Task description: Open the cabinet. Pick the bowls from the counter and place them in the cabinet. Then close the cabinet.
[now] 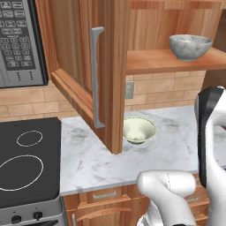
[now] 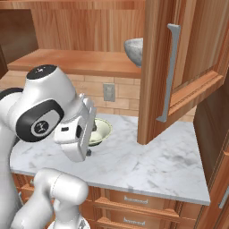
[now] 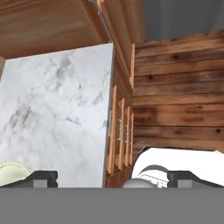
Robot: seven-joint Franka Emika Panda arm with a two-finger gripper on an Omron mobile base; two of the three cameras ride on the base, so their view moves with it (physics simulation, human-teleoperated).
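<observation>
The gripper (image 3: 112,177) stands spread wide and holds nothing (fingertips far apart in the hand view), well away from the cream-green bowl (image 1: 139,129) on the counter (image 1: 92,159). The speckled bowl (image 1: 190,47) sits inside the open cabinet (image 1: 88,75). Microwave (image 1: 20,42) keypad writing is unreadable.

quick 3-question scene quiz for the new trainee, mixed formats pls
1. True or false: the grey speckled bowl is on the cabinet shelf.
2. Where is the cream-green bowl? A) on the stove top B) on the marble counter C) in the hand
3. Fill in: the cabinet door stands ____.

Key:
1. True
2. B. The hand is well away from that bowl, jaws wide, nothing held.
3. open
</observation>
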